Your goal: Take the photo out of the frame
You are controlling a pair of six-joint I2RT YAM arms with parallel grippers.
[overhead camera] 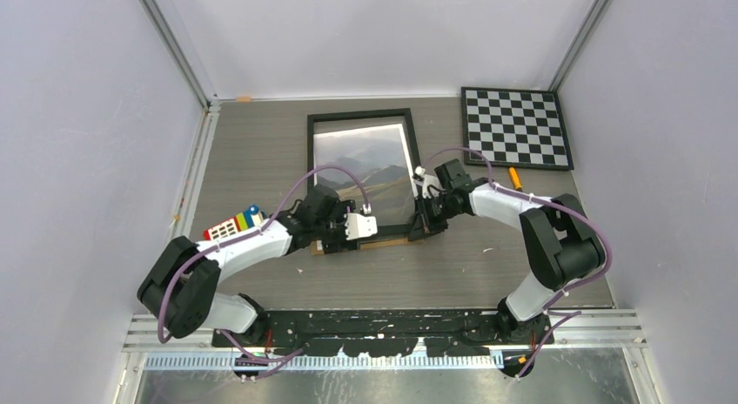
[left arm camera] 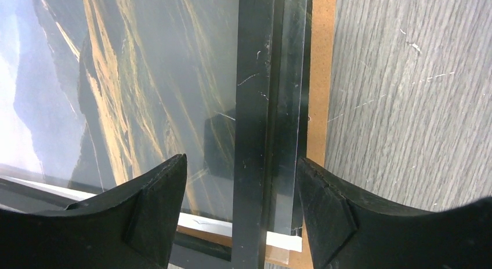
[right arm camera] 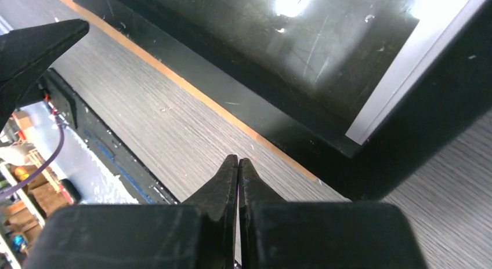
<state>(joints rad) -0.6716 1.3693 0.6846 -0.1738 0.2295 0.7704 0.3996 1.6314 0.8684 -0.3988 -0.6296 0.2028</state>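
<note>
My two arms are bolted to a black base plate (overhead camera: pixel 383 321) at the near edge of the grey tabletop (overhead camera: pixel 261 151). Both arms reach forward to the near end of the frame (overhead camera: pixel 315 160).

My left hand (left arm camera: pixel 241 164) is wide open. Its two black fingers (left arm camera: pixel 156 211) sit on either side of the frame's near bar, with a gap on each side. I cannot tell if they touch the glass.

My right hand (right arm camera: pixel 238 162) is closed tight, finger against finger, with nothing between them. It points down at the bare tabletop, just beside the frame's near right corner.

A thin strip of brown board (left arm camera: pixel 322 77) sticks out from under the near bar.

The frame lies flat in the middle of the tabletop with its shiny front up. The photo (overhead camera: pixel 365 164) is only partly inside it, under the glass; its near edge sticks out under the near bar. It shows grey mountains and yellow-brown hills.

A small block with coloured stripes (overhead camera: pixel 233 225) lies to the left, beside my left arm. A little orange thing (overhead camera: pixel 515 178) lies to the right. A black-and-white checkered board (overhead camera: pixel 516 127) lies flat in the far right corner.
</note>
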